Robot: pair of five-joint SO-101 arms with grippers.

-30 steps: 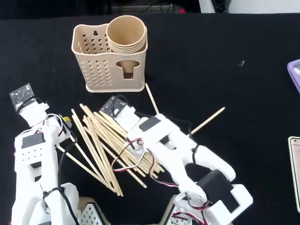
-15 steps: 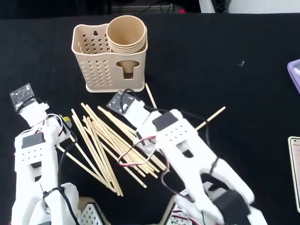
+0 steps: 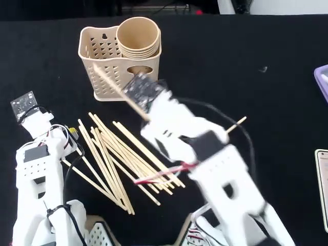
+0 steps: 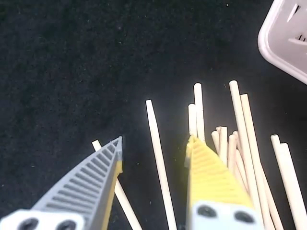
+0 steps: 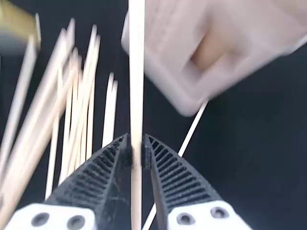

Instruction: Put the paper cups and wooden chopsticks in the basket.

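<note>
While aloft, chopstick inside end effector

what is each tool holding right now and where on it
The right tool pinches one wooden chopstick partway along, the longer part jutting out ahead; the left tool is open, holding nothing.

Perforated beige basket, pale chopsticks, black table

Robotics lab bench: black-draped table, white cabled arm.
</note>
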